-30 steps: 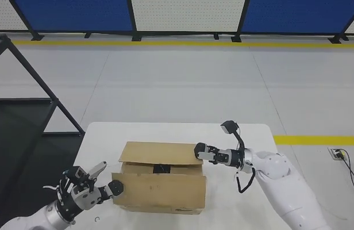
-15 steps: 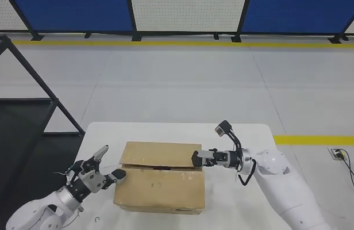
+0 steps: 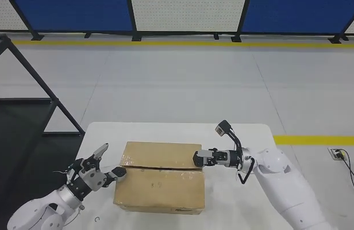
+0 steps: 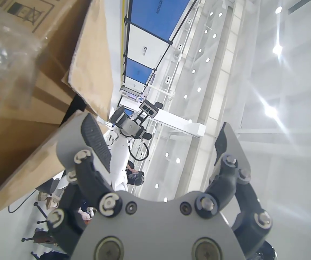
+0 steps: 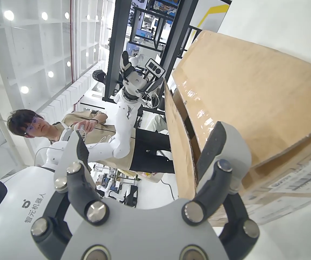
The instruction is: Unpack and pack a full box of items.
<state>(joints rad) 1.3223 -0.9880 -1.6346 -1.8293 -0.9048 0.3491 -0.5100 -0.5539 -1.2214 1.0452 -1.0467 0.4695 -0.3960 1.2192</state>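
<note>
A brown cardboard box point(image 3: 160, 178) sits in the middle of the white table point(image 3: 165, 131), its two top flaps folded flat with a thin open seam between them. My left gripper point(image 3: 111, 162) is open at the box's left end, one finger lying against the flap edge there point(image 4: 96, 136). At the right end, my right gripper point(image 3: 199, 158) is open too, with one pad point(image 5: 212, 147) pressed against the flap's end by the seam. In the left wrist view the box point(image 4: 36, 63) fills one side. In the right wrist view the box top point(image 5: 247, 104) stretches away.
A black metal frame point(image 3: 33, 80) stands off the table's left side. Bare table lies behind the box and to its right. The box's front side sits close to the table's near edge.
The open flaps have been folded down and the dark opening is covered. My left gripper moved level to the box's left top edge; my right gripper shifted slightly inward along the right end.
</note>
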